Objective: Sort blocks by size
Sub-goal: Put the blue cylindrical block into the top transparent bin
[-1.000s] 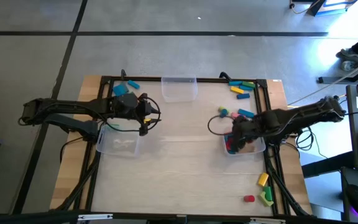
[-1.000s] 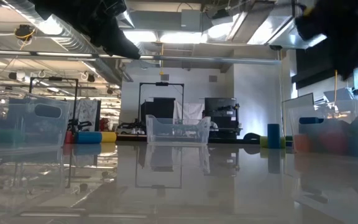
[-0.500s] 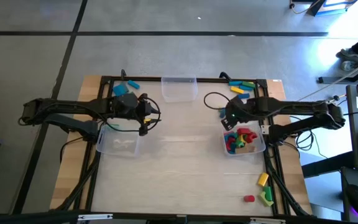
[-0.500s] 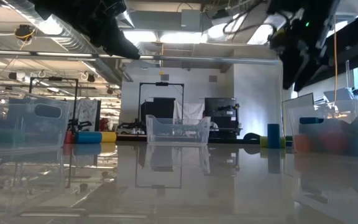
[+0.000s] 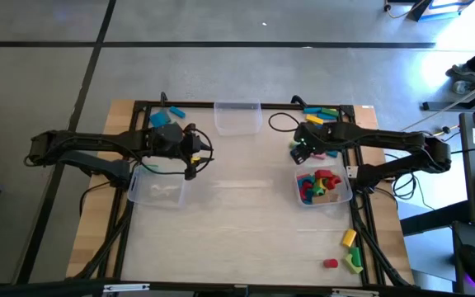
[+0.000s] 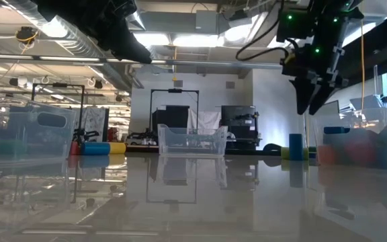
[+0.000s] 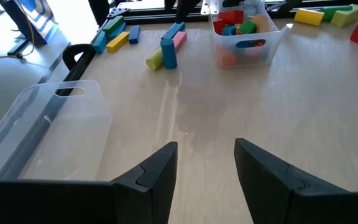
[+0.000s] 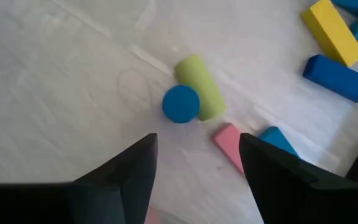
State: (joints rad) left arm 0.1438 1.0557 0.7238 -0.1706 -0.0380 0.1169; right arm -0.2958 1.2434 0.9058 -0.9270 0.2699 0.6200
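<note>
Loose blocks lie in a small cluster on the table: an upright blue cylinder [image 8: 180, 103], a lying yellow-green cylinder [image 8: 201, 93], a pink block [image 8: 231, 143] and a blue block [image 8: 277, 139]. My right gripper [image 8: 197, 140] hangs open just above this cluster [image 5: 313, 150], pointing steeply down; in the low view it [image 6: 310, 101] is well clear of the table. More blocks fill the clear bin [image 5: 324, 188] on the right. My left gripper [image 5: 198, 155] waits open above the table, beside the left bin [image 5: 157, 186].
A third clear bin [image 5: 237, 117] stands at the far edge. Coloured bars [image 5: 320, 115] lie at the far right corner, blue blocks [image 5: 167, 116] at the far left, and yellow, red and green blocks [image 5: 349, 252] near the front right. Bare table lies between the arms.
My right gripper has swung from over the right bin toward the table's far edge and left, tipping more steeply downward and sinking a little, and now hangs over the loose cluster. The blocks have not moved.
</note>
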